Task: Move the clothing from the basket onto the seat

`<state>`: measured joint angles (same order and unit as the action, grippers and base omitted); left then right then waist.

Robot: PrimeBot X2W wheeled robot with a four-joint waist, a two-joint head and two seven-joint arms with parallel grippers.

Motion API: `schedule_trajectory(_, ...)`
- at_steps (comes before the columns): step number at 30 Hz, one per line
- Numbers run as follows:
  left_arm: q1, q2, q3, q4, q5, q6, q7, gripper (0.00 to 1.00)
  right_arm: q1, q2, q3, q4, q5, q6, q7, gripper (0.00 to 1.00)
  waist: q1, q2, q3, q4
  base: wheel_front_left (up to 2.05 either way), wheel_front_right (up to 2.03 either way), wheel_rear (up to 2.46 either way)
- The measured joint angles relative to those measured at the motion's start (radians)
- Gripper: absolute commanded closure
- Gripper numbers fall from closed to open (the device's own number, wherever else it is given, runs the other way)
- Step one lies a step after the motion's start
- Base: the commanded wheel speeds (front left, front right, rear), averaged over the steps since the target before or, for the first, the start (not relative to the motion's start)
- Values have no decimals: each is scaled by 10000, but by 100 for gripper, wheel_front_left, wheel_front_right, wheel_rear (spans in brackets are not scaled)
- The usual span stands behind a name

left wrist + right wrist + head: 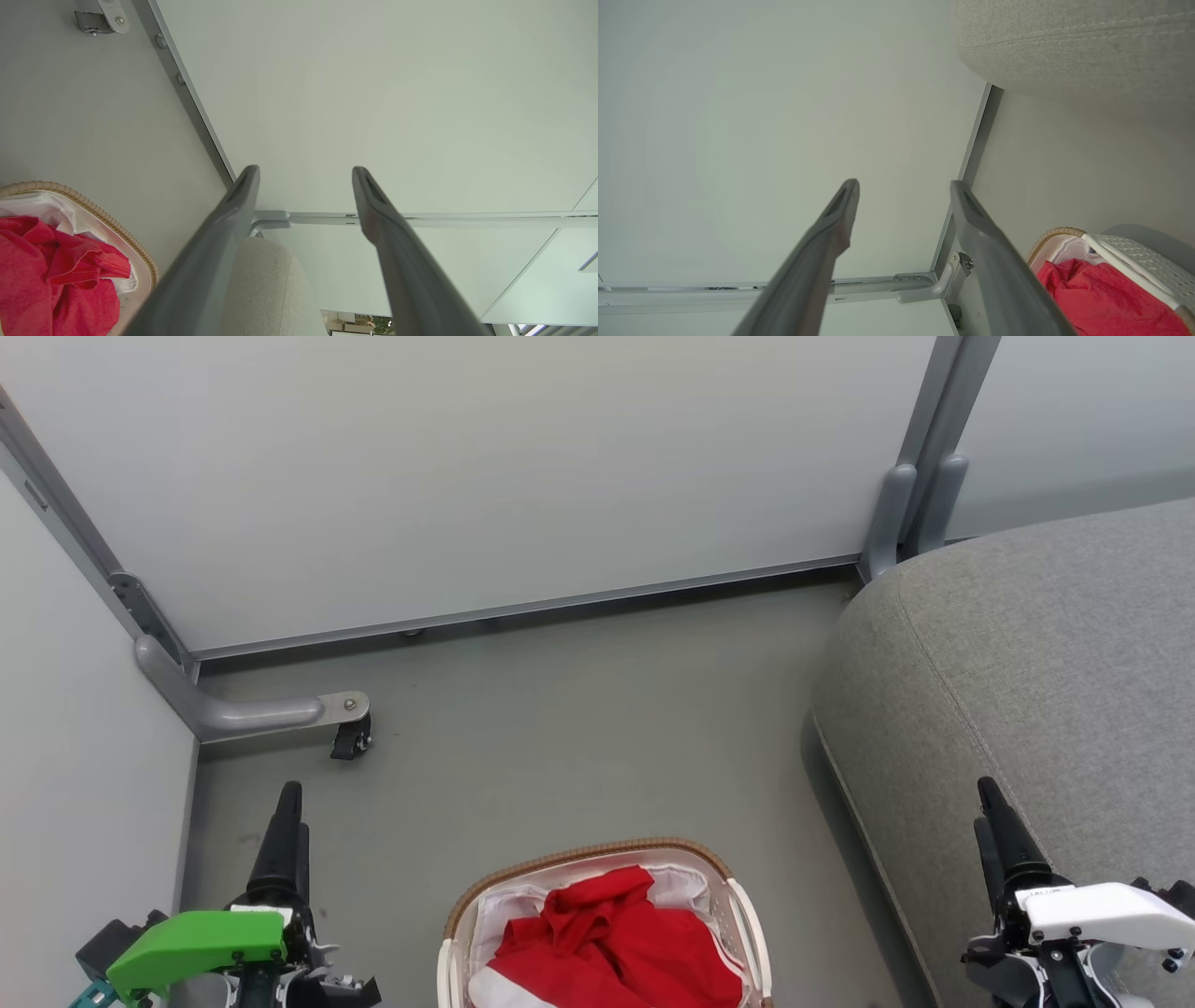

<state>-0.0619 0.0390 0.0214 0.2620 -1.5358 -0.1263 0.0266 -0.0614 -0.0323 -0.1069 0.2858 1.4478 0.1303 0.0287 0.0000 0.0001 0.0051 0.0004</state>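
The basket (579,856), white with a brown woven rim, stands on the floor at the bottom middle of the head view. Red clothing (616,943) lies bunched inside it on the white liner. The grey seat (1027,663) rises to its right. My left gripper (289,793) hangs left of the basket, apart from it. My right gripper (988,789) hovers over the seat's front edge. The left wrist view has my left gripper (306,172) open and empty, with the clothing (51,275) and basket rim (93,210) at its lower left. In the right wrist view my right gripper (904,186) is open and empty, beside the basket (1134,261).
White partition panels (513,467) close off the back and the left. A grey metal foot with a black caster (350,735) juts out at the left corner, and a grey post (901,513) stands by the seat. Bare grey floor (579,728) lies beyond the basket.
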Motion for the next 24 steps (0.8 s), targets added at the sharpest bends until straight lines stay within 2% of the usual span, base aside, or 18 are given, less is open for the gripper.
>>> schedule_trajectory(17,-1,10,-242,-612,3289,6,-675,0,96,-38,75,-1106,-4038,0,-663,0,0,0,36,16,0,0,0)
schedule_trajectory(24,8,15,-334,-773,4765,255,-907,0,117,-52,209,-1204,-5473,0,-915,0,0,0,51,19,0,0,0)
